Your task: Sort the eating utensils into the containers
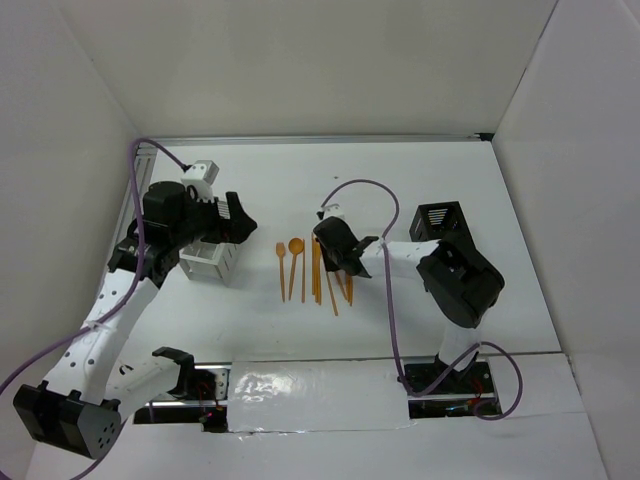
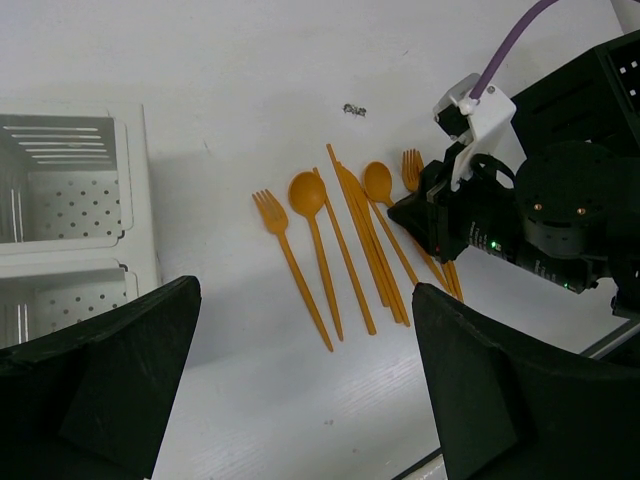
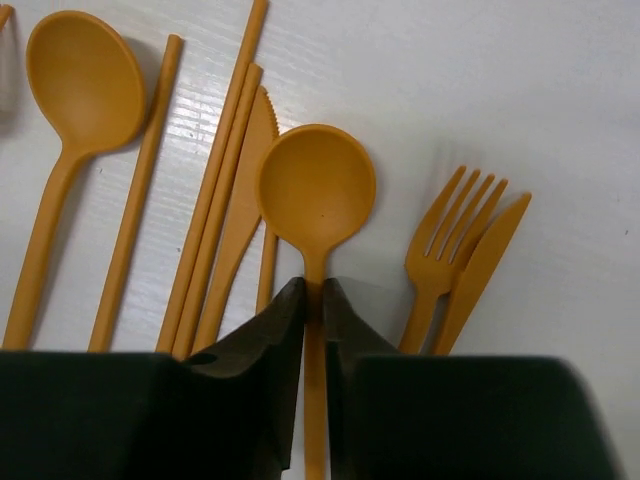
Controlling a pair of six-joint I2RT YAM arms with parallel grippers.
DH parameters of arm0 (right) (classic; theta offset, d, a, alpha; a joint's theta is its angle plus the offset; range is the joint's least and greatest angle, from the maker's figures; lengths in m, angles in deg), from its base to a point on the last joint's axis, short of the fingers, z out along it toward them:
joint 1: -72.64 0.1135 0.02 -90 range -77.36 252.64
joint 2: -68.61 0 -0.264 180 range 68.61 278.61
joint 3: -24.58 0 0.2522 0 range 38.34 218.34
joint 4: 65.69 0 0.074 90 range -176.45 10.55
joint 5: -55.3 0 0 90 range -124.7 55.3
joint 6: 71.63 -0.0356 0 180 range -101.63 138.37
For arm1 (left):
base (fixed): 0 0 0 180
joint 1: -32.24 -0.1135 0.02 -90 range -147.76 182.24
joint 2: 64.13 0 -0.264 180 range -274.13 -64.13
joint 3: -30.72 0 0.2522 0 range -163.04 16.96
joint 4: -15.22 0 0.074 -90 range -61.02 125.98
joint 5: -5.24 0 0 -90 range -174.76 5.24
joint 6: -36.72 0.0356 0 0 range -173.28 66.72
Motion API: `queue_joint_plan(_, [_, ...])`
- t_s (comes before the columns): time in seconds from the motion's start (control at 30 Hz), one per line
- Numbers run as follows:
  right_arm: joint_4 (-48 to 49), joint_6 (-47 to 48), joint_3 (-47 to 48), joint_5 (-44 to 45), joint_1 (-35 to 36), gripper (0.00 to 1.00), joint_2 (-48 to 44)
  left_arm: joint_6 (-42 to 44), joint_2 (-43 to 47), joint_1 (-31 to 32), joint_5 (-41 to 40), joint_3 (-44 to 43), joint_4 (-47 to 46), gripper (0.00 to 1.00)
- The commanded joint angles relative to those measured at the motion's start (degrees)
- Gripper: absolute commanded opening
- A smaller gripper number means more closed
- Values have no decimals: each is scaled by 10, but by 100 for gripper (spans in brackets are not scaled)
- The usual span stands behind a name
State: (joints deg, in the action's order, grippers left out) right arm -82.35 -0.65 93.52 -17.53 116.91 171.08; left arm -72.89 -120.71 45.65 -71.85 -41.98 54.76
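Several orange utensils [image 1: 310, 270] lie in a row on the white table between the arms: forks, spoons, knives and sticks. My right gripper [image 3: 313, 300] is shut on the handle of an orange spoon [image 3: 315, 190], just below its bowl, low over the row. A fork [image 3: 450, 230] and a knife [image 3: 485, 255] lie to its right, and sticks [image 3: 215, 200] and another spoon [image 3: 85, 85] to its left. My left gripper [image 2: 305, 400] is open and empty, above the table beside the white caddy [image 2: 70, 200]. The black caddy [image 1: 440, 220] stands at the right, behind the right arm.
The white caddy [image 1: 215, 262] stands under my left arm, left of the row. A purple cable [image 1: 385, 250] loops over the right arm. White walls enclose the table on three sides. The arm bases sit at the near edge.
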Motion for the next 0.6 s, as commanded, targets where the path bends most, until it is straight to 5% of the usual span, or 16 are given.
queue_joint_plan(0.0, [-13, 3, 20, -6, -10, 4, 23, 5, -6, -3, 5, -24, -8, 100])
queue_joint_plan(0.13, [3, 7, -6, -10, -6, 0, -19, 0, -13, -3, 19, -23, -10, 100])
queue_joint_plan(0.4, [119, 43, -30, -246, -40, 0, -196, -52, -82, -2, 85, -47, -16, 100])
queue_joint_plan(0.57, [139, 85, -15, -284, 0, 0, -227, -76, -120, -3, 156, -83, -51, 97])
